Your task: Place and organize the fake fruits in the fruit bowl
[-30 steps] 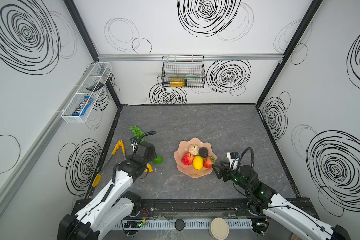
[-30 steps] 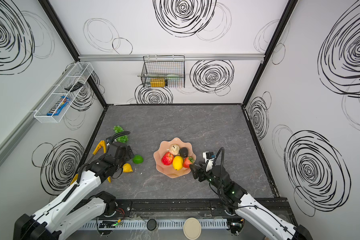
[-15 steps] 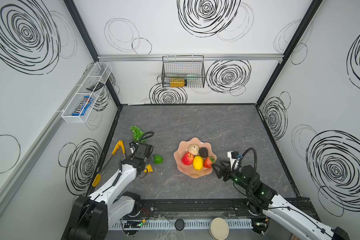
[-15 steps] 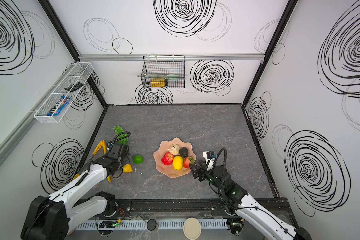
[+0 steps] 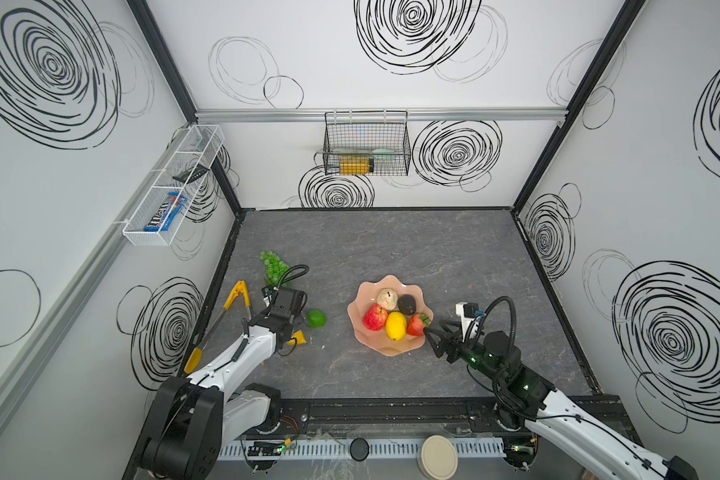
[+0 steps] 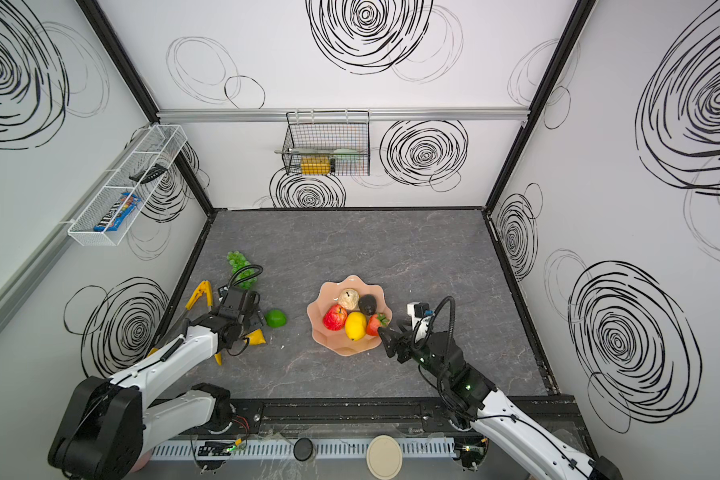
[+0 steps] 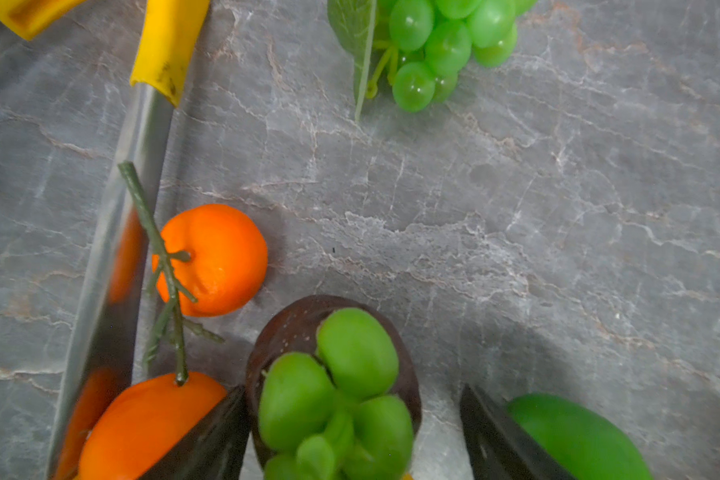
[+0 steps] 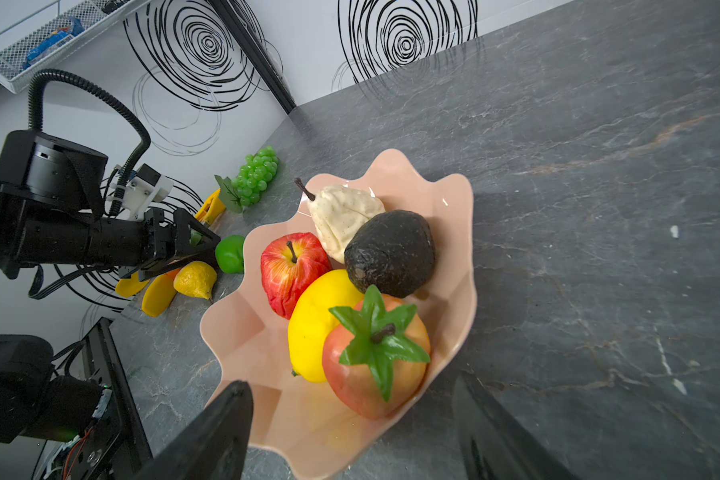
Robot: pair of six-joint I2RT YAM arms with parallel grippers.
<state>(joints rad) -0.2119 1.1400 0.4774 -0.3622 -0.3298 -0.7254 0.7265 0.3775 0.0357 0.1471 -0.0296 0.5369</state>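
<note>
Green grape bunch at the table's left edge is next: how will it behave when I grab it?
The grape bunch is probably floppy: many small grapes hang on thin stems, so it may sag from a pinch. The glossy grapes look slippery. Lying flat as a cluster, it seems unlikely to roll.

On my screens the left arm (image 5: 233, 357) and right arm (image 5: 578, 419) looked alike: glossy white link shells between chunky black joint housings, with tiny green lights (image 5: 471, 356) on the right arm's joints. A ribbed black cable (image 8: 88, 86) arched over each wrist beside a small white camera bracket (image 5: 464, 310). The right gripper (image 8: 352, 384) ended in flat, matte black wedge-shaped fingers (image 8: 225, 428).
</note>
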